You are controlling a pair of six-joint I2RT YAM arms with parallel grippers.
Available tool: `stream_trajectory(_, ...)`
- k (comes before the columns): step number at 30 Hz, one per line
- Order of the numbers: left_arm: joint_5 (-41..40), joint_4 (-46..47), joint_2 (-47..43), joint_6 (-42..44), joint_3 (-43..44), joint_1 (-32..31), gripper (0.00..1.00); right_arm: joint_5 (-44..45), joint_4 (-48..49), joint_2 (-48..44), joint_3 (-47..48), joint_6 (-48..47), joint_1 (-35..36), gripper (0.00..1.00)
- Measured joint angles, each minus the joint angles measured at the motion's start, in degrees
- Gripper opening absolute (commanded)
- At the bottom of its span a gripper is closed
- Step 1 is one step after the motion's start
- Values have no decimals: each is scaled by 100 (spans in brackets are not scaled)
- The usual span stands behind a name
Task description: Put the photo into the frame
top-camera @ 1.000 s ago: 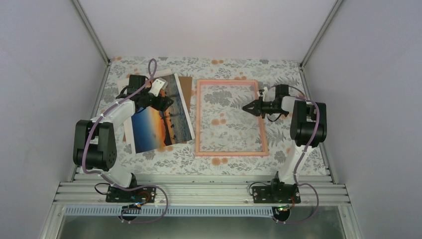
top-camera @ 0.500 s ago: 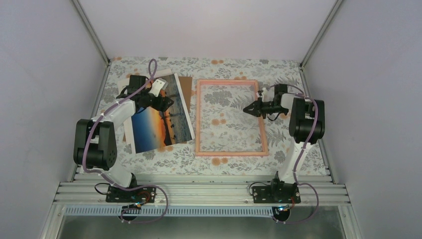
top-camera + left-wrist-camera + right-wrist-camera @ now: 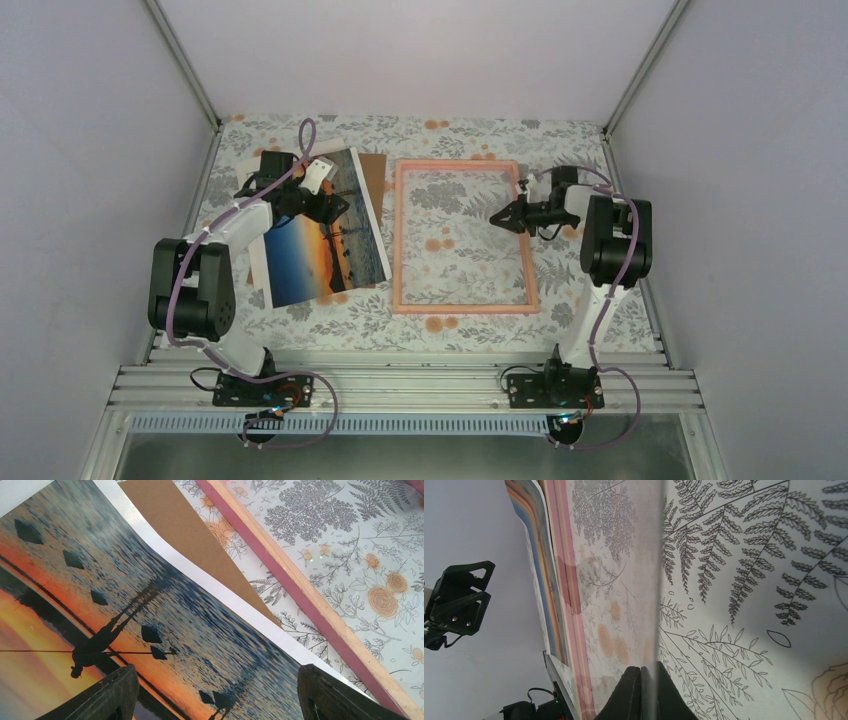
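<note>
1. From above, the whole layout showed. The photo (image 3: 325, 240) lay picture-side up and skewed on the floral tablecloth (image 3: 340, 325). It sat left of the frame (image 3: 397, 240), near it but not inside it. Its far corner rested on the brown cardboard board (image 3: 376, 170).
2. The frame lay flat, with the cloth's pattern visible through its opening.
3. The left gripper (image 3: 338, 208) hung over the far half of the photo, and the right gripper (image 3: 493, 219) pointed in over the frame's right side.
4. The left wrist view added what the top view could not. The left gripper's jaws stood wide apart, and a dark finger (image 3: 115, 695) sat at either side of the print's blue water with nothing between them. Whether the tips touched the paper, I couldn't tell.
5. That view also caught the photo's white border rippling up off the cardboard board (image 3: 190, 535).
6. The right wrist view settled the other claw. Its fingers (image 3: 631, 695) were pressed tight together, with nothing visibly pinched.
7. That view saw the frame's pink rail (image 3: 569, 580) and the photo (image 3: 531, 530) nearly edge-on. A hazy upright line ran just beside the fingertips, and what it was stayed unclear.
8. Against a second ago, the right arm (image 3: 610, 245) had edged slightly inward and back. The photo, the frame and the left gripper hadn't budged.
</note>
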Motion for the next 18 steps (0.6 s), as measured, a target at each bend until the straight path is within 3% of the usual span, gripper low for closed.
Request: stream_trajectory(18, 35, 4, 83, -2, 0, 0, 80, 15, -98, 0, 101, -223, 0, 4)
